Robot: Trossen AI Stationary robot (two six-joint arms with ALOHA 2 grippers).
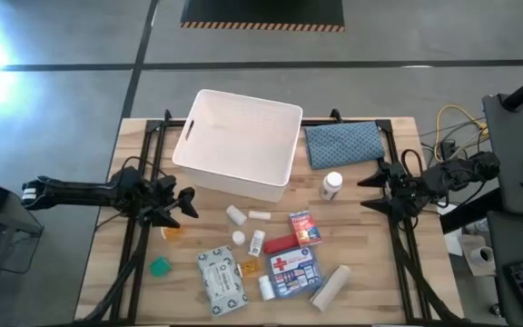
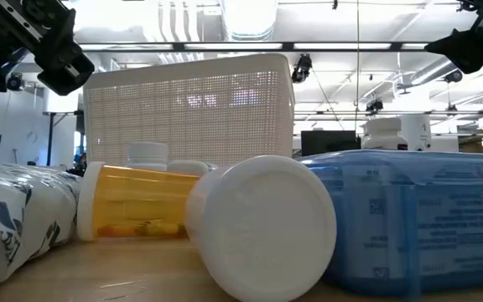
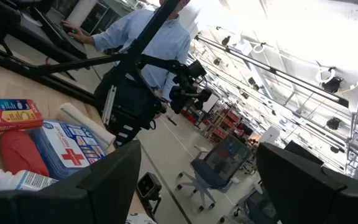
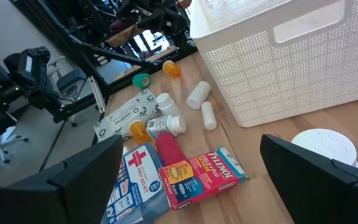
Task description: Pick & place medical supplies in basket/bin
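Large white perforated plastic tub (image 1: 239, 143) sits at the table's far centre, with nothing seen inside. Supplies lie scattered on the wood in front of it: red-cross first-aid pouch (image 1: 295, 271), white pill bottle (image 1: 332, 186), green cube (image 1: 160, 267), orange vial (image 2: 132, 202). Left gripper (image 1: 185, 205) and right gripper (image 1: 370, 192) hover at the table's sides, fingers spread apart, holding nothing.

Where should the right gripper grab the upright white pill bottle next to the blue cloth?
Likely the body just under the cap, coming straight down. The white pill bottle stands upright, cap up, apart from the tub and blue cloth, so both sides look free. The right gripper is open and closest.
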